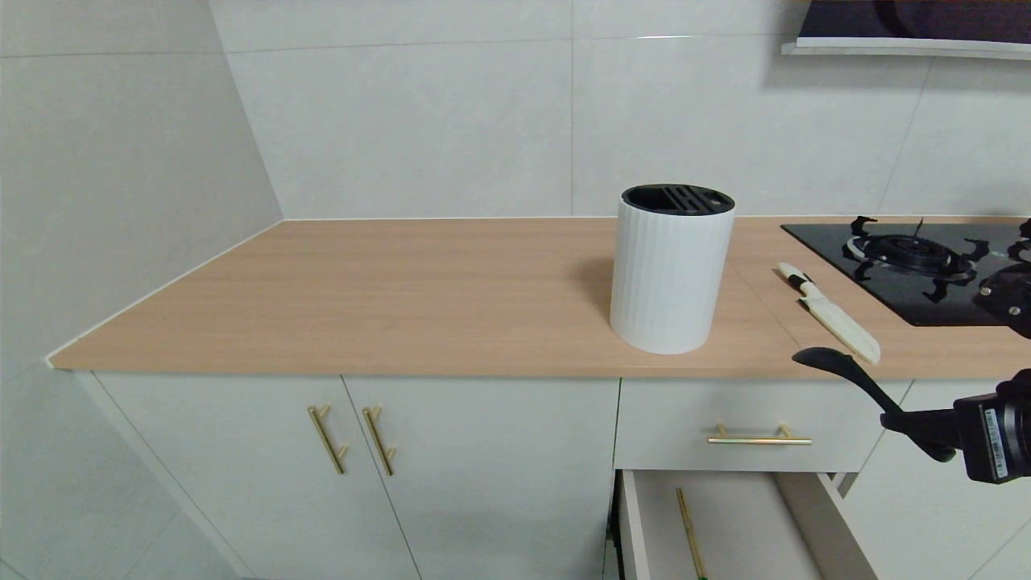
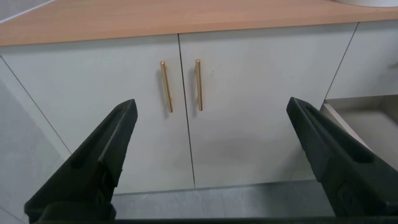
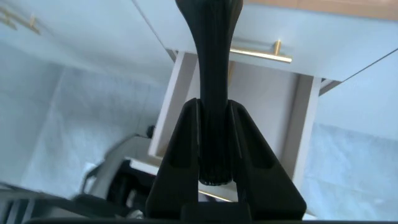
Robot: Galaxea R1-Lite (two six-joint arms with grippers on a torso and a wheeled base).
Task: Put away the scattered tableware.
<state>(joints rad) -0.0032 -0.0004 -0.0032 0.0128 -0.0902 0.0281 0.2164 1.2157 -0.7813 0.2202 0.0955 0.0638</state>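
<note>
Right hand (image 1: pixel 918 427): clamped on the handle of a black spoon (image 1: pixel 838 366). The spoon's long axis runs from the hand up and toward the robot's left. The bowl end points away from the hand and is seen against the front edge of the table (image 1: pixel 403 298). The handle end sits between the fingers. The spoon is in the air, touching nothing but the hand.

Below the right hand: an open drawer (image 1: pixel 749 524), white inside, with a thin yellow stick (image 1: pixel 689 524) lying lengthwise in it.

Beyond the spoon's bowl end: a knife (image 1: pixel 830 314) lies flat on the table. It has a pale blade and a white handle with a black band. The blade tip is nearer the hand, the handle farther off.

Farther to the robot's left of the hand: a white ribbed holder (image 1: pixel 670 270) with a black slotted top stands upright on the table.

Left hand (image 2: pixel 211 109): fingers spread wide, holding nothing, facing two white cabinet doors (image 2: pixel 249 124) with gold bar handles.

Table: light wood grain, over white cabinets. A black gas stove (image 1: pixel 918 266) is set into it beyond the right hand. The walls (image 1: pixel 403 121) are pale grey tile.

Spoon: all black, slim curved handle, small rounded bowl.
</note>
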